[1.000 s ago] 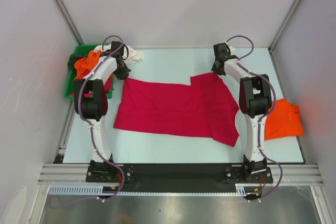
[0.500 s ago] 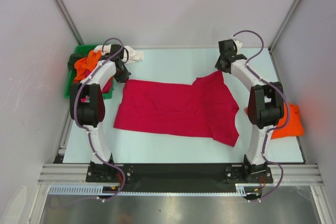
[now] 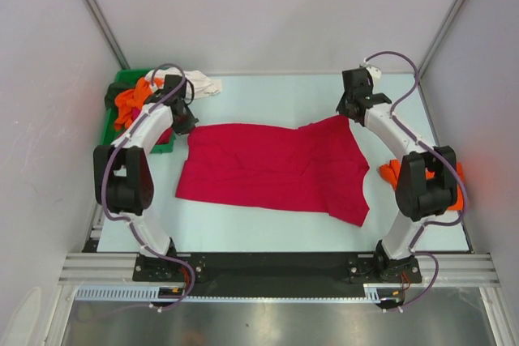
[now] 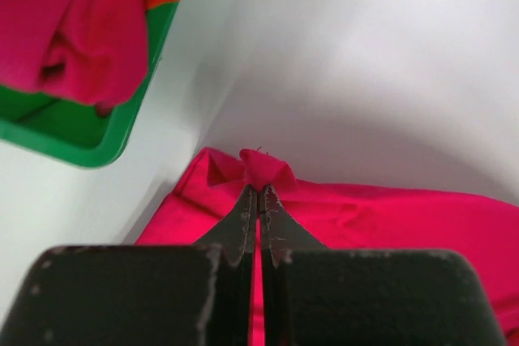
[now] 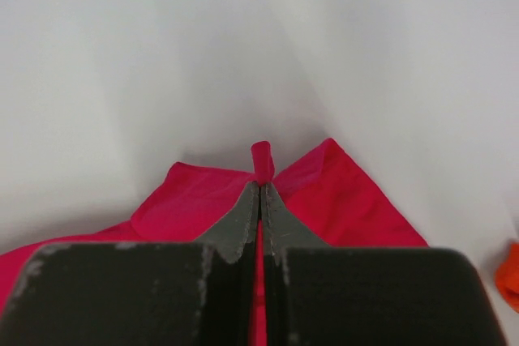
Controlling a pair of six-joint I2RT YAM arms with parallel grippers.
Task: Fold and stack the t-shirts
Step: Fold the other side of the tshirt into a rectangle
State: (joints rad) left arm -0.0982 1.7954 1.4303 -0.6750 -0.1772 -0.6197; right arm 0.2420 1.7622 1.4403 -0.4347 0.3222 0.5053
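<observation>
**Item: crimson-red t-shirt [image 3: 268, 168].** Lies spread on the desk [image 3: 268, 95], spanning the gap between the two pincers and extending from them toward the arm bases.

**Left pincer [image 3: 185, 125].** Jaws together, clamped on the shirt's far-left corner. The left wrist view shows a small tuft of red cloth poking past the tips.

**Right pincer [image 3: 349, 116].** Jaws together, clamped on the far-right corner, with a similar tuft showing.

**Change noted.** Over the last second both arms have swung outward. The stepped, bunched far edge on the right has drawn out into a nearly straight line. Judged to mean the shirt is being stretched flat ahead of its first fold; no fold is made yet.

**Other stock.**
- Green bin [image 3: 109, 137], just outboard of the left pincer, holds an orange t-shirt [image 3: 128, 103] and magenta cloth.
- White t-shirt [image 3: 203, 83], beyond the left pincer.
- Second orange t-shirt [image 3: 389, 173], nearside and outboard of the right pincer.

**Obscured.**
- The right arm covers most of the second orange t-shirt.
- The left arm crosses the bin, so its contents cannot be counted.
- The red shirt's left sleeve cannot be made out.
</observation>
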